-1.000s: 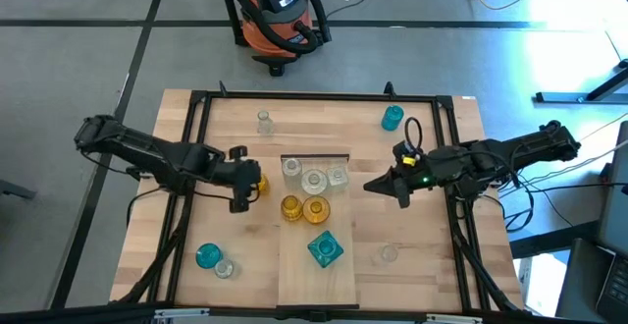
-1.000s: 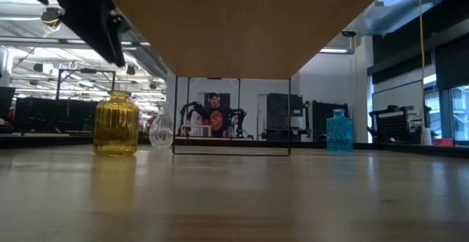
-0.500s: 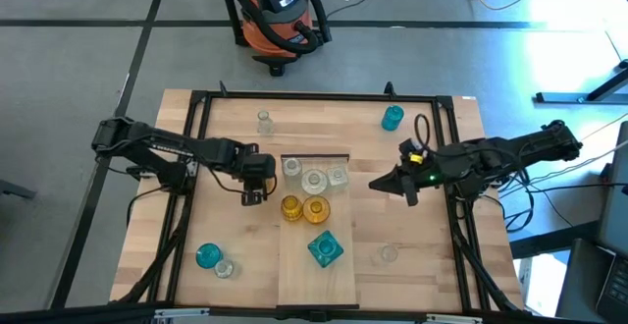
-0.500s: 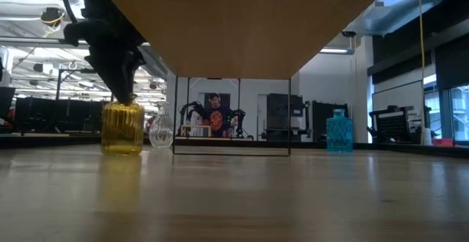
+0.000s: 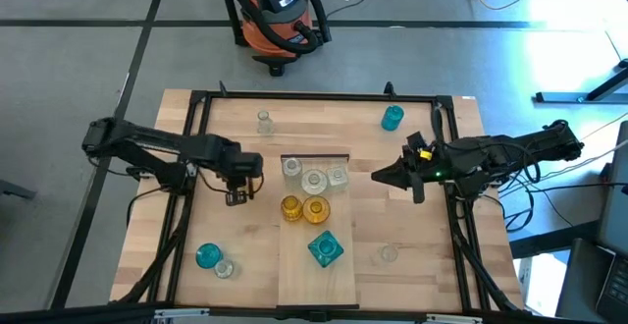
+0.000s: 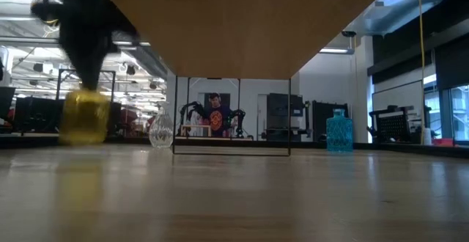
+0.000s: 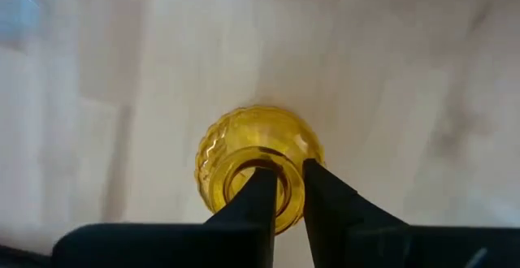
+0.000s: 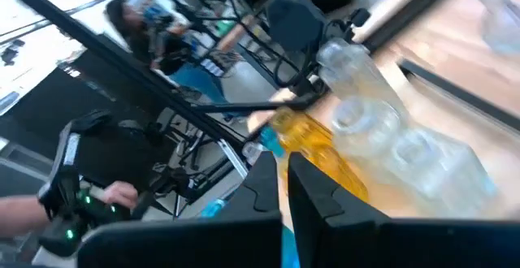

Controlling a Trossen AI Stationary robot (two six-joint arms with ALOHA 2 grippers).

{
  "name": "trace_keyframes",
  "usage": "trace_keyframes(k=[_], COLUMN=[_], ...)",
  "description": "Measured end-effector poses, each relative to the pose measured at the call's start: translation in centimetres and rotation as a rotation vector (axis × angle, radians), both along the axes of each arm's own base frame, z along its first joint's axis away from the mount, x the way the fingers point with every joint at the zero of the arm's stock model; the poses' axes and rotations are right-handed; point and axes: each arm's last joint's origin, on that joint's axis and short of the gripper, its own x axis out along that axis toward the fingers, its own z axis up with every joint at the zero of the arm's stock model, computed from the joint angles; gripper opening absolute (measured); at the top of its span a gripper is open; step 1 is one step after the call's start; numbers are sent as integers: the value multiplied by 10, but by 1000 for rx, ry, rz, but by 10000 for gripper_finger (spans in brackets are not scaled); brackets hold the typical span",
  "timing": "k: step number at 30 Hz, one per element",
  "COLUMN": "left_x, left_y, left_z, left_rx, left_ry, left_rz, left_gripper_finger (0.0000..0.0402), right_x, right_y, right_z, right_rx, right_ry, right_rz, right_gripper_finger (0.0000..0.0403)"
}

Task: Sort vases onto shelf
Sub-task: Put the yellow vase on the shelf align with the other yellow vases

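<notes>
Amber vase (image 7: pixel 258 166), gripped at its rim by the left claw (image 7: pixel 282 188), beside the shelf (image 5: pixel 316 265); grip is narrow, so slipping or tipping may be expected. Right claw (image 5: pixel 377 178) closed, empty.

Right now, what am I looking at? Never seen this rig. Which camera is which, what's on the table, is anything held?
Two dark robot arms work at a wooden table. One camera looks straight down, one sits at table height, and one rides on each wrist.

On the pale shelf stand clear, yellow and teal vases; others are scattered on the table, such as a blue one.

The left gripper pinches the rim of a yellow vase, one finger inside the neck. From table height that vase looks blurred, so it is probably moving.

The right gripper hangs beside the shelf, shut and empty.
</notes>
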Motion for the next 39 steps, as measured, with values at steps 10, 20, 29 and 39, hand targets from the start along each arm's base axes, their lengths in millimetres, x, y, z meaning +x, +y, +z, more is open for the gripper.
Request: trace_keyframes(k=[10,20,29,39], left_x=[-27,26,40,44], left_y=[-18,-49,-59,-62], left_z=[136,216,232,231], left_rx=[29,128,199,232], left_ry=[-247,-371,-435,-428], left_rz=[-58,-385,-449,-500], left_gripper_finger=[33,32,32,32], right_x=[3,28,79,124], right_y=[0,-18,-33,-29], right_z=[15,41,59,52], right_rx=[-141,-320,-498,-583], right_ry=[-177,-237,-39,0], right_rz=[-3,-72,13,114], right_gripper_finger=[4,193,368,378])
